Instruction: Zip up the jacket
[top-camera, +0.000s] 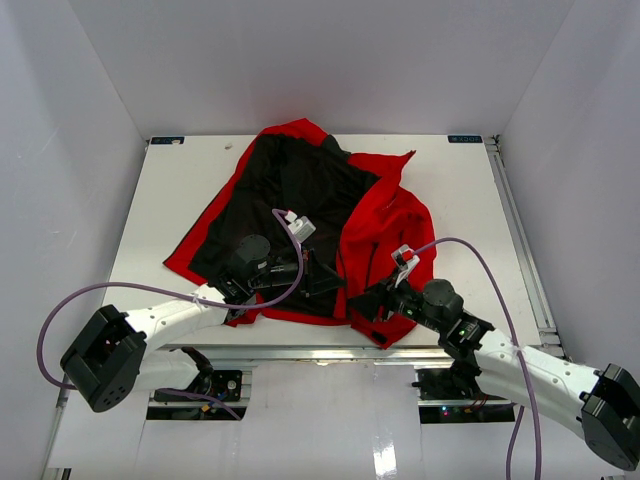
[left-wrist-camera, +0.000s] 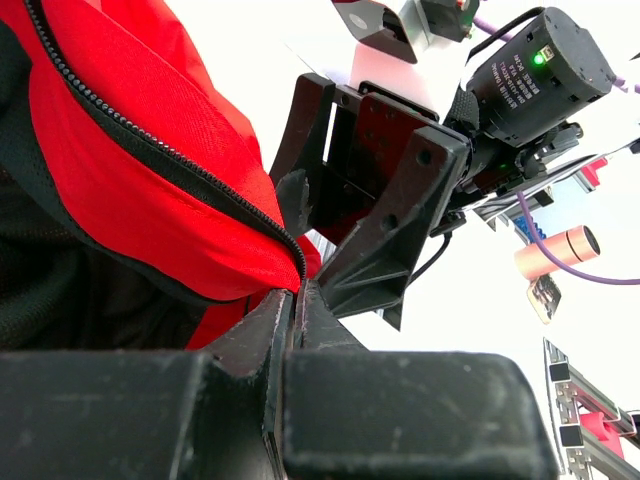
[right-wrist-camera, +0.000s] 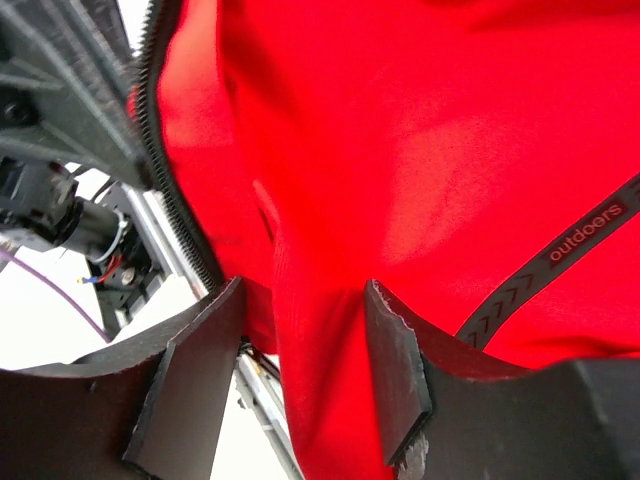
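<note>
**Both hands at the near hem, zip ends not yet joined**

The jacket (top-camera: 385, 230) lies open in the middle of the desk (top-camera: 460, 200). Its black lining faces up on the left, a red front panel is on the right, and the hem is towards the near edge.

The left hand (left-wrist-camera: 297, 295) is pinched narrow partway up one row of zip teeth (left-wrist-camera: 150, 140). The right hand (right-wrist-camera: 302, 295) stands about half wide, its fingers either side of a fold of red hem, with no clamp visible. The same row of teeth (right-wrist-camera: 165, 150) runs just left of it.

By my reading, the step in hand is bringing the two bottom ends together so the zip can start. The right hand probably needs to close closer to the bottom end of these teeth, then line that end up with the end of the other row. No slider can be made out.

A dark strip on the red panel reads "outdoors" (right-wrist-camera: 590, 232), with chevrons beside it. The print on the right arm's motor housing (left-wrist-camera: 520, 85) is too small to read.
</note>
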